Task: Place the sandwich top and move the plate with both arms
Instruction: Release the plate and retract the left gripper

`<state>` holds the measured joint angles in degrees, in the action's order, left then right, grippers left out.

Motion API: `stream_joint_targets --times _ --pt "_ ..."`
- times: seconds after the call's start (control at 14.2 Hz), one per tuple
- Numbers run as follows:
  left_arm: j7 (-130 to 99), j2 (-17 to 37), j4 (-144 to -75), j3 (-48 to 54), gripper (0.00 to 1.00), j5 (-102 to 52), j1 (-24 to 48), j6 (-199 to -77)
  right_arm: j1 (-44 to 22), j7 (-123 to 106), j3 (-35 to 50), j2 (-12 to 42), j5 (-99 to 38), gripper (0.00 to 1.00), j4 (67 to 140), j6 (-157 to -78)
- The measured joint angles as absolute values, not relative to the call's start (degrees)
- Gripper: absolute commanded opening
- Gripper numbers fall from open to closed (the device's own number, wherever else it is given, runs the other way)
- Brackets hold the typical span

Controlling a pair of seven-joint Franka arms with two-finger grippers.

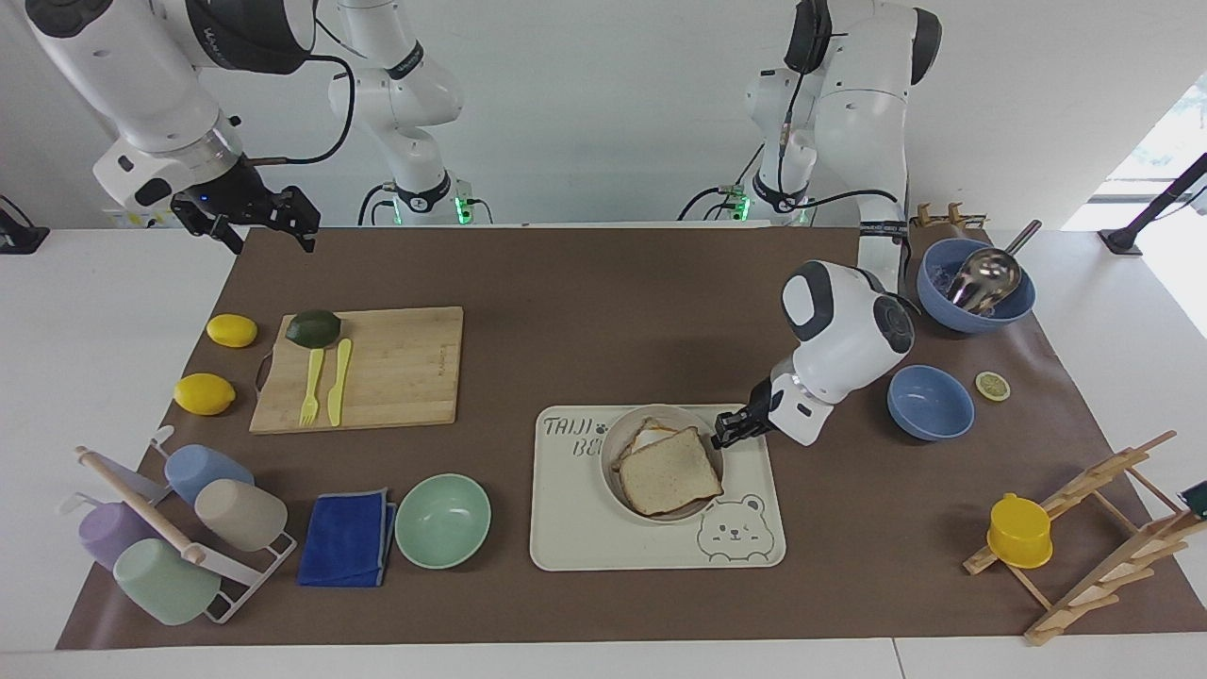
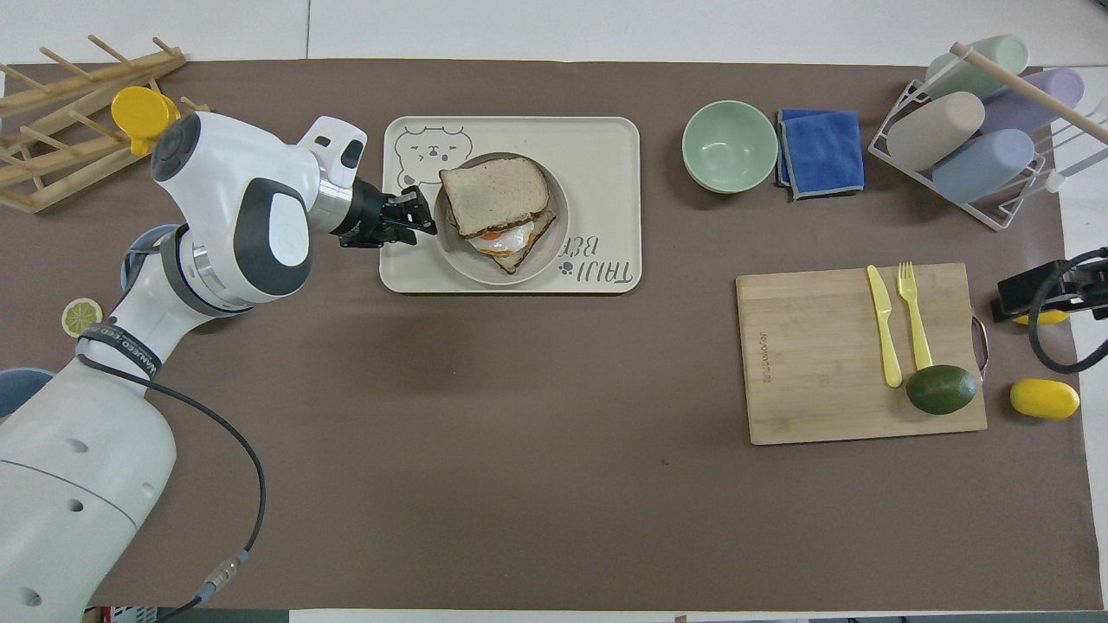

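The sandwich top [image 1: 671,470] lies on the egg-topped slice [image 2: 506,242] in the round beige plate [image 1: 609,455], which rests on the cream bear-print tray [image 1: 603,538]. In the overhead view the sandwich top [image 2: 493,195] sits askew over the lower slice, inside the plate [image 2: 544,253]. My left gripper [image 1: 727,433] is low over the tray, just beside the plate's rim toward the left arm's end, with a small gap to it; its fingers look open and empty, and it shows in the overhead view [image 2: 419,212] too. My right gripper [image 1: 272,223] waits raised and open over the mat's corner.
A mint bowl [image 1: 442,520] and blue cloth [image 1: 347,538] lie beside the tray. A cutting board [image 1: 363,368] holds yellow cutlery and an avocado. Two blue bowls [image 1: 930,402] and a lemon slice [image 1: 992,385] lie near the left arm. A cup rack and wooden racks stand at the table's ends.
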<state>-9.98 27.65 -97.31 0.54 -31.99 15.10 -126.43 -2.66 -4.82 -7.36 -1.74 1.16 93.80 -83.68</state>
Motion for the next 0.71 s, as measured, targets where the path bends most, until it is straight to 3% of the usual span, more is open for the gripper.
stream_joint_targets --times 0.42,0.71 --pt "-9.62 17.05 -96.06 -10.24 1.00 -18.52 12.96 -110.57 -2.66 -4.82 -7.36 -1.74 1.16 1.00 93.80 -83.68" --pt "-9.36 8.59 -96.09 -10.75 1.00 -5.56 13.06 -101.02 -2.66 -4.82 -7.36 -1.74 1.16 1.00 93.80 -83.68"
